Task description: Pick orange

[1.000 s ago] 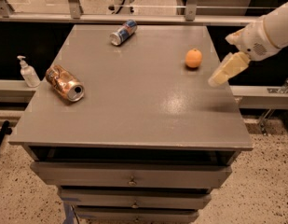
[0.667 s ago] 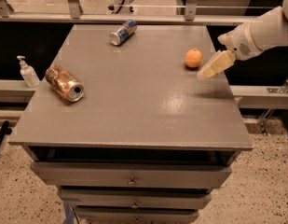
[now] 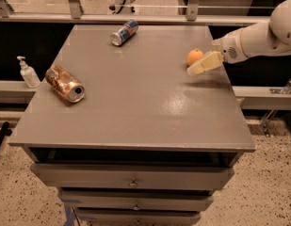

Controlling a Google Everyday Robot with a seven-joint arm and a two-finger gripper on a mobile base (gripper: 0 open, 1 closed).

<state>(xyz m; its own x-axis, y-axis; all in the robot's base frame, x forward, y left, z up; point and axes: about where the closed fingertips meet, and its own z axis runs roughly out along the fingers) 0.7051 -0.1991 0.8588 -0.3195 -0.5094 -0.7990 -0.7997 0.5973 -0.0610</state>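
Observation:
The orange (image 3: 194,56) is a small round bright fruit resting on the grey table (image 3: 135,107) near its right edge. My gripper (image 3: 201,66) comes in from the right on a white arm. Its cream-coloured fingers (image 3: 206,62) lie just to the right of and slightly in front of the orange, partly overlapping it in view. The gripper holds nothing that I can see.
A crushed copper-orange can (image 3: 65,83) lies on its side near the table's left edge. A blue and silver can (image 3: 124,32) lies at the back. A white pump bottle (image 3: 27,72) stands on a ledge left of the table. Drawers sit under the tabletop.
My gripper has moved left and toward the back of the table, from well clear of the orange to right beside it. The orange and cans have not moved.

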